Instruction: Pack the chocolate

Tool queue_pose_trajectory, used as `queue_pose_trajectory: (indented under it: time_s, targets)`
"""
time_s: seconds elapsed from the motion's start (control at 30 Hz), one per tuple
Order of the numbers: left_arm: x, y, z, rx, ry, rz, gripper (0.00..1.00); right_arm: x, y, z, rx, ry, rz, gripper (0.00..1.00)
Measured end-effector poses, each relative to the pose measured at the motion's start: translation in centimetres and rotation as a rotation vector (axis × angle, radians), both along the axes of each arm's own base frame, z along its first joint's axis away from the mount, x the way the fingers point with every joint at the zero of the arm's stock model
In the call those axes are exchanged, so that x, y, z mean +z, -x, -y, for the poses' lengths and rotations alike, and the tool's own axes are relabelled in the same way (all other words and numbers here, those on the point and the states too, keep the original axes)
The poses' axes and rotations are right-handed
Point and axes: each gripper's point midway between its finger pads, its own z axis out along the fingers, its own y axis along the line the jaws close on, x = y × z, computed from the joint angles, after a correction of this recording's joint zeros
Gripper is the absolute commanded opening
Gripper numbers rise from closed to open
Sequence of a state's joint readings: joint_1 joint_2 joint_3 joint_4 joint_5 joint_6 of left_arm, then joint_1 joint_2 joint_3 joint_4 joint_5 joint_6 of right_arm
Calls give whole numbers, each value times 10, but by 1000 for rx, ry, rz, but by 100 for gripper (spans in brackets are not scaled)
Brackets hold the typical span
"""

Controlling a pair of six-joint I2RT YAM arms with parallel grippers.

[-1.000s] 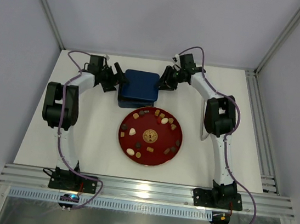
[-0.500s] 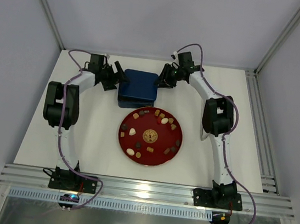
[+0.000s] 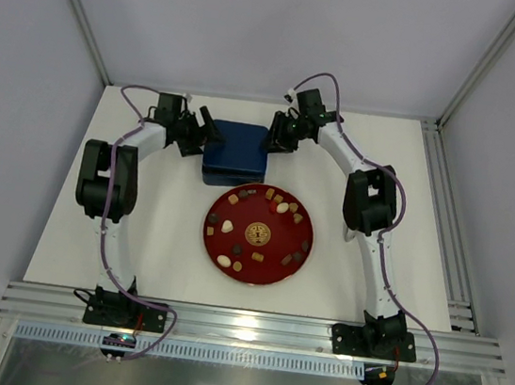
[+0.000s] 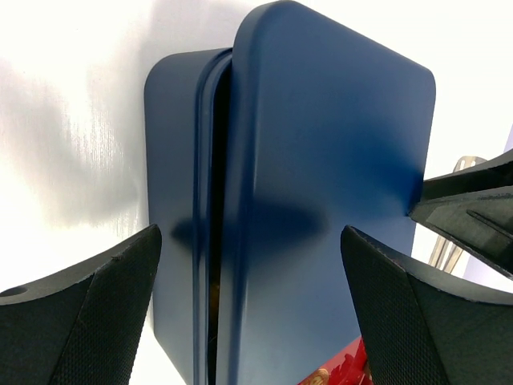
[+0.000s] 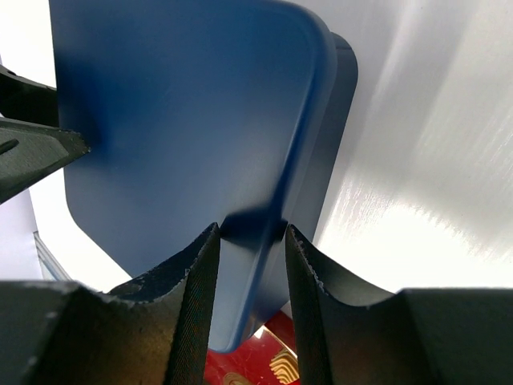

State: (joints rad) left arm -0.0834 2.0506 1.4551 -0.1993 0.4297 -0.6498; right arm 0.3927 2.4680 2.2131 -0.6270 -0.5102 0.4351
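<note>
You are working over a white table (image 3: pixel 63 224) that fills the middle of the top view, with both arms folded up from the lower edge of the frame towards its upper centre. Your left arm (image 3: pixel 107 182) rises along the left side, bends at the elbow and turns inward to the right. Its left gripper (image 4: pixel 250 231) stands with jaws spread wide and holds nothing. Its wrist view shows the two black fingers at the lower corners, apart from the box. Your right arm (image 3: pixel 370 203) mirrors it on the right side, wrist turned inward to the left. The right gripper (image 5: pixel 252 228) is pinched on the rim of the lid (image 4: pixel 337 160), one pad on each face of that edge. That lid belongs to a dark blue square metal tin (image 3: pixel 236 152) lying between the two grippers. In the left wrist view a dark gap shows between the lid and the tin's base (image 4: pixel 172 160). Just below the tin sits a red round plate (image 3: pixel 260 278). Its gold centre emblem (image 3: pixel 258 233) is too small to read. The chocolate (image 3: pixel 282 208), small dark brown, light brown and cream-white pieces, lies scattered on the plate around the emblem.
</note>
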Motion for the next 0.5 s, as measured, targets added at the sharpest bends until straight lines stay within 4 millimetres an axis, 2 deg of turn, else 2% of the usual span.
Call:
queue_pose_trajectory:
  time_s: [0.5]
  targets:
    - [-7, 10, 1, 3, -17, -20, 86, -2, 1, -2, 24, 46, 40, 40]
